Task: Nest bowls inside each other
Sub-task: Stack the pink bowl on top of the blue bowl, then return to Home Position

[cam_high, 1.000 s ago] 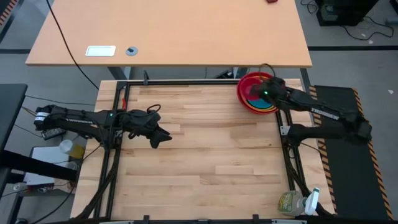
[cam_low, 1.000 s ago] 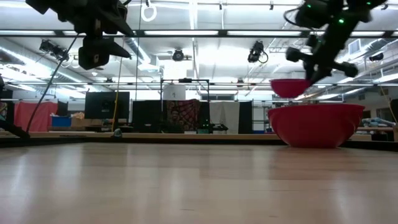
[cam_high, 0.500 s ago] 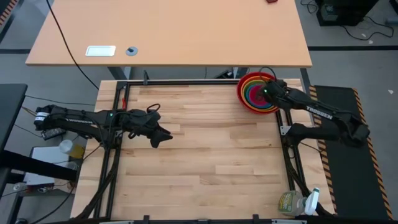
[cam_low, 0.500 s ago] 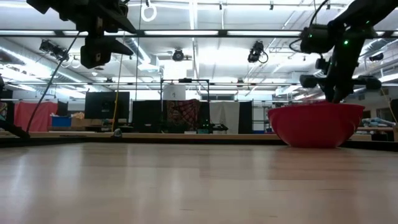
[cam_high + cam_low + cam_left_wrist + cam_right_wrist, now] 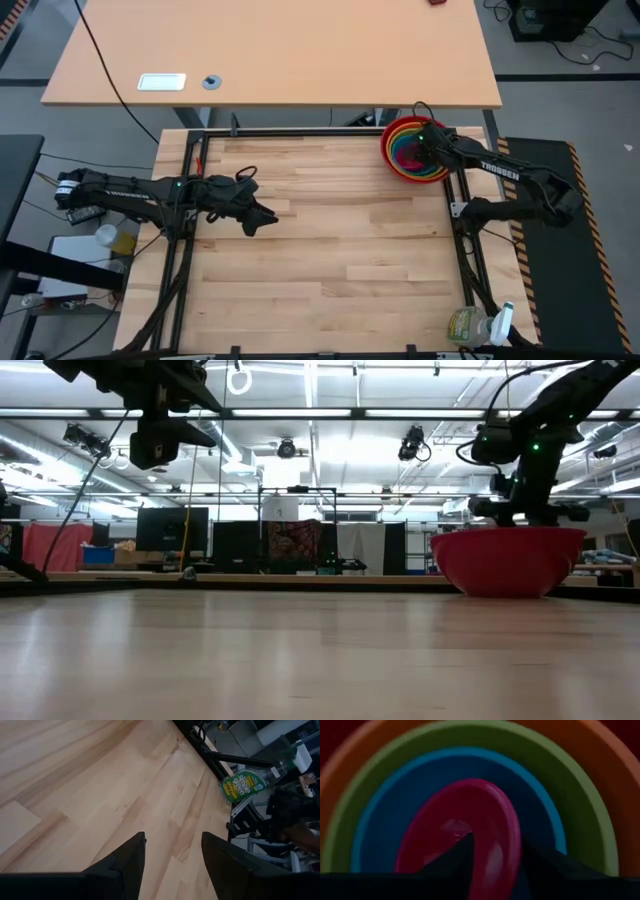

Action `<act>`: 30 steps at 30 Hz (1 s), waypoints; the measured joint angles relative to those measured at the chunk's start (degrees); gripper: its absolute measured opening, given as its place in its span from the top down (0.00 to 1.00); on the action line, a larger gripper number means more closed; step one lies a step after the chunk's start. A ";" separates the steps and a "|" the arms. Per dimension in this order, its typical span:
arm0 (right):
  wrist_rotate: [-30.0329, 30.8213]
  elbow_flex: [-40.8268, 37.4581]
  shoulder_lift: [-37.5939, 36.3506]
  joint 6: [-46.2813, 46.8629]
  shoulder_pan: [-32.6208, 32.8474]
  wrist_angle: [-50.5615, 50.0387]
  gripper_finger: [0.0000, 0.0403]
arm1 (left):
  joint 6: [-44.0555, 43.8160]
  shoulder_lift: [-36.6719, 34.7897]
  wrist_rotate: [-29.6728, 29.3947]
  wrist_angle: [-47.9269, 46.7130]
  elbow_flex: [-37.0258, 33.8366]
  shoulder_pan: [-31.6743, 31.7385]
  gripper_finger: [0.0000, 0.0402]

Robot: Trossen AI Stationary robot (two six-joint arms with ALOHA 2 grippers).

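Note:
The bowls stand nested at the table's far right corner: red [image 5: 385, 152] outermost, then orange [image 5: 600, 760], green [image 5: 455, 735], blue [image 5: 380, 820], and pink [image 5: 445, 835] innermost. My right gripper [image 5: 495, 845] reaches down into the stack, open, one finger inside the pink bowl and one outside its rim. In the low view only the red bowl [image 5: 508, 560] shows, and its rim hides the right gripper's fingertips. My left gripper [image 5: 172, 850] hangs open above the left part of the table [image 5: 262, 218], nothing between its fingers. My right gripper comes slanting down from the table's right side, its fingers [image 5: 462, 852] either side of the pink bowl's rim [image 5: 512, 835]. I cannot tell whether either finger touches the rim. The pink bowl sits inside the blue one.
A green spray bottle [image 5: 470, 325] stands on the table's near right corner. Black frame rails [image 5: 190, 180] run along the table's edges. A tan desk [image 5: 270, 50] stands beyond the far edge. Bare wood [image 5: 350, 240] fills the middle of the table.
My right gripper has come down over the stack with the pink bowl. That bowl hung above the red bowl's rim a second ago and now sits inside the blue bowl, out of sight in the low view.

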 joint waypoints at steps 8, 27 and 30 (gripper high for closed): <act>-1.89 0.02 -0.80 -2.39 -0.68 -8.69 0.44 | 0.04 0.00 0.02 0.00 0.00 0.00 0.51; -8.81 6.51 -11.70 -10.89 12.02 4.06 0.44 | 3.45 0.00 -1.66 -0.37 0.00 0.00 0.51; -9.13 5.60 -12.51 -12.66 17.79 13.20 0.44 | 3.01 0.00 -2.80 -2.77 0.00 0.27 0.51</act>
